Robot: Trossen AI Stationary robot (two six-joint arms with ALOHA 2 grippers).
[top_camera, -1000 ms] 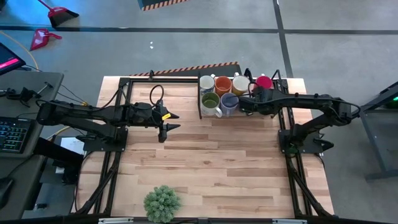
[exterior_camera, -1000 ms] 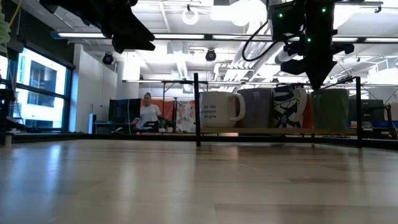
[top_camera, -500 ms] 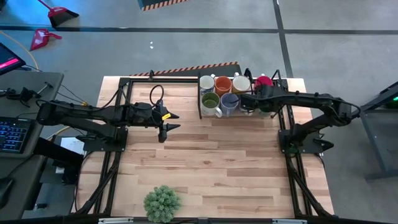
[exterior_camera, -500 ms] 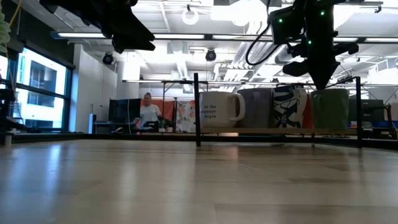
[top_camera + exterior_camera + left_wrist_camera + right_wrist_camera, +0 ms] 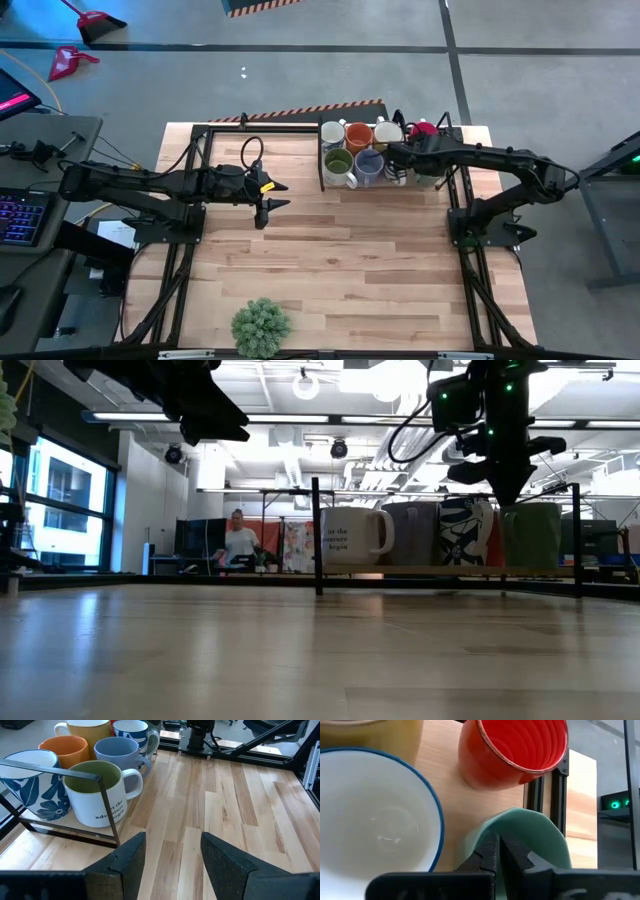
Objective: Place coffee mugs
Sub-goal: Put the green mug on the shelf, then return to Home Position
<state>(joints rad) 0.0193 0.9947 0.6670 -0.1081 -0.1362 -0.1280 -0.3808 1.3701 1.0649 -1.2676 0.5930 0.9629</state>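
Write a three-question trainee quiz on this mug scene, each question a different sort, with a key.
1. True or false: the left gripper holds a mug.
2. Multiple choice: the right gripper is shut on the rim of which mug? A) red mug B) pale green mug C) white mug with a blue rim
3. Fill in: the potted plant stands near the table's ____ edge in the high view, far from the mugs.

Key: 1 false, its fingers are open over bare wood, apart from the mugs. 2 B. 3 bottom.
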